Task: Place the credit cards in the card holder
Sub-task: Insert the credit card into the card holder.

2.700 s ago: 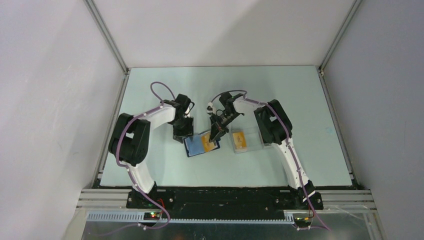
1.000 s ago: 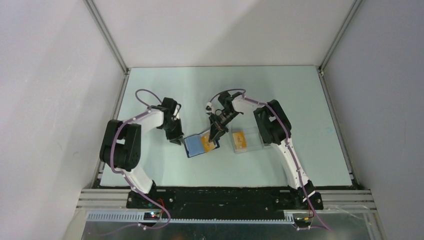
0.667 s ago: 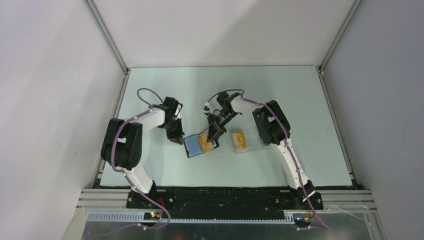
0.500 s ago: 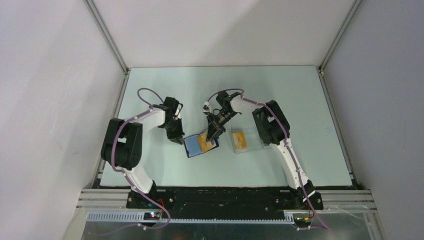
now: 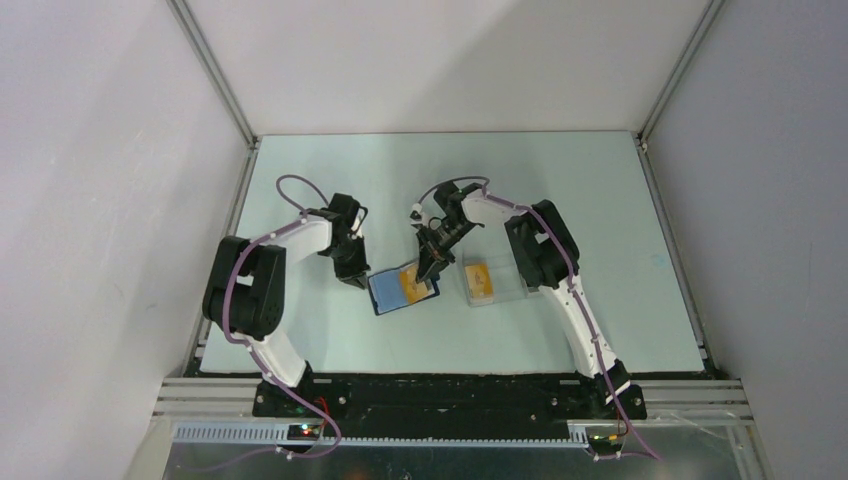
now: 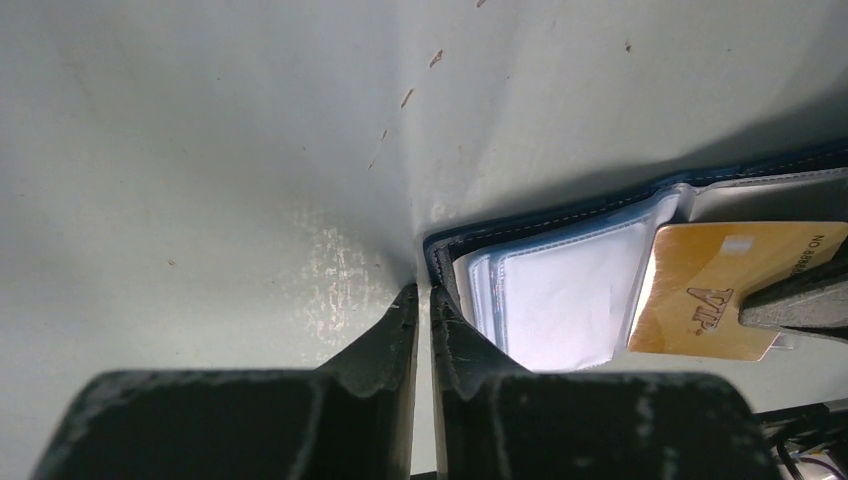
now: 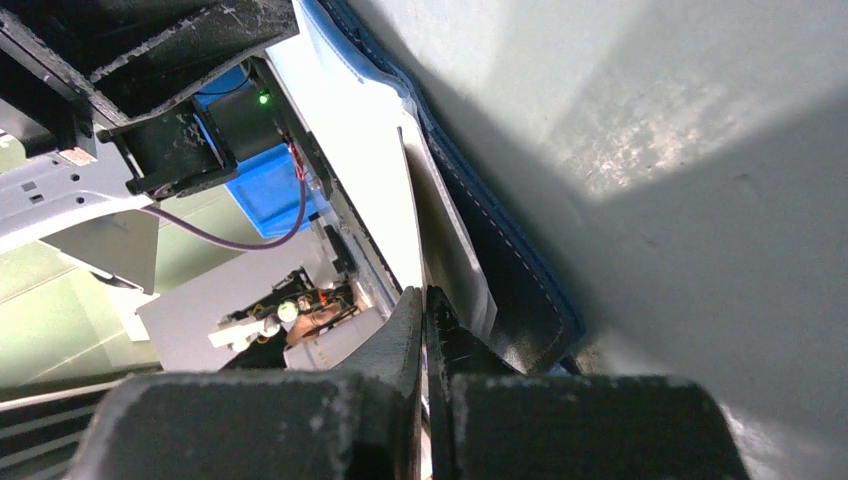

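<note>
Navy blue and spread open on the pale desk (image 5: 560, 190), the card holder (image 5: 388, 293) lies between the two sets of fingers, its clear inner sleeves facing up. The left arm's fingers (image 6: 400, 322) are drawn together to a thin slit with nothing visible between them. In the left wrist view their tips sit right at the holder's corner, the stitched edge against one tip. The right arm's fingers (image 5: 430, 266) are pinched on an orange-yellow credit card (image 6: 700, 285), gripping the end farthest from the left arm's fingers while the rest of the card lies over the sleeves, its lettering showing. From the right wrist the card appears only edge-on, a thin sheet running out from between the closed tips beside the holder's blue rim. Just past the right arm's fingers, on the side away from the holder, a clear case (image 5: 497, 284) rests on the desk with a second orange card (image 5: 478, 278) inside.
</note>
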Available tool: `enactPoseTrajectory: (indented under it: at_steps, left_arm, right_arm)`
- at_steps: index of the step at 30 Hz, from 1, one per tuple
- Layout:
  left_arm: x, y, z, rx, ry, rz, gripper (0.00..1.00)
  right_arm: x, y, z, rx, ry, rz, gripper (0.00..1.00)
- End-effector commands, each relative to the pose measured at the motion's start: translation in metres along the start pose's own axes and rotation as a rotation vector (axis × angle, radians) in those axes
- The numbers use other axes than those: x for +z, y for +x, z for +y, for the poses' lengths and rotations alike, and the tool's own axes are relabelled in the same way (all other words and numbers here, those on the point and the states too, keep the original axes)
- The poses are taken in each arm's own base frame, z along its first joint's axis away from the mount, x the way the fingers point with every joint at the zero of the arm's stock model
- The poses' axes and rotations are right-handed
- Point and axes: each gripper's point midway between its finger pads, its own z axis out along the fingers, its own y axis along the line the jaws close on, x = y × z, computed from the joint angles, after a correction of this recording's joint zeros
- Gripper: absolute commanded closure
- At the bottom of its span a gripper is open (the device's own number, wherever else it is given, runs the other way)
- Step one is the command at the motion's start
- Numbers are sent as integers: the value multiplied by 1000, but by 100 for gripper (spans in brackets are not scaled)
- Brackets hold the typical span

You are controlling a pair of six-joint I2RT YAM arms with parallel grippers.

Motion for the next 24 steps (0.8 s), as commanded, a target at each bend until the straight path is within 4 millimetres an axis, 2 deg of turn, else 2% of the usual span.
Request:
enactPoseTrajectory:
  at_steps: [1,5,15,24]
  left_arm:
    - [14,1,20,30,-106,1,87]
    - [13,1,21,34,-110,0,88]
    - [14,2,22,36,-117,5,88]
    - [14,2,22,38,-117,6,89]
  right_arm:
    - [-5,-10,-2,-27,57,-24,100]
    - [-8,-8,-8,-17,70,-23,100]
    - [8,-3,12,-76,-16,32,100]
    - [15,0,11,-70,-37,57,100]
